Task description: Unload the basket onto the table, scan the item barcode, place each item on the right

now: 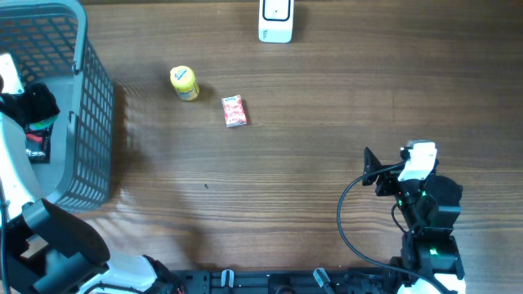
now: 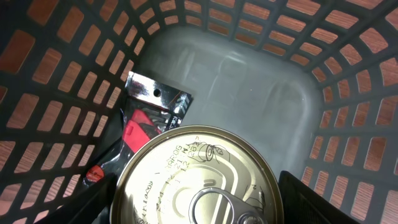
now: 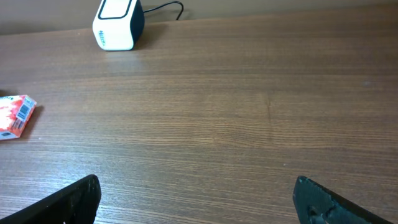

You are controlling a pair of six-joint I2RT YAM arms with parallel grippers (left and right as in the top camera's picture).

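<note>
- Can [image 2: 186, 165]: inside the basket [image 2: 348, 74], resting over a foil pouch [image 2: 149, 115]; clasped by the left gripper [image 2: 199, 198], presumably for carrying to the scanner [image 1: 275, 20].
- Right gripper [image 3: 196, 199]: jaws spread, empty, parked above the table [image 3: 249, 124].

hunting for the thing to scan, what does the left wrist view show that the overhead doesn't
Only the left wrist view: a pull-tab can held between the fingers of the left gripper, down inside the grey mesh basket.
Only the overhead: the white scanner, a yellow jar and a small red packet on the table, plus the open right gripper.
Both: the basket, and a dark packet with red markings lying in it.
</note>
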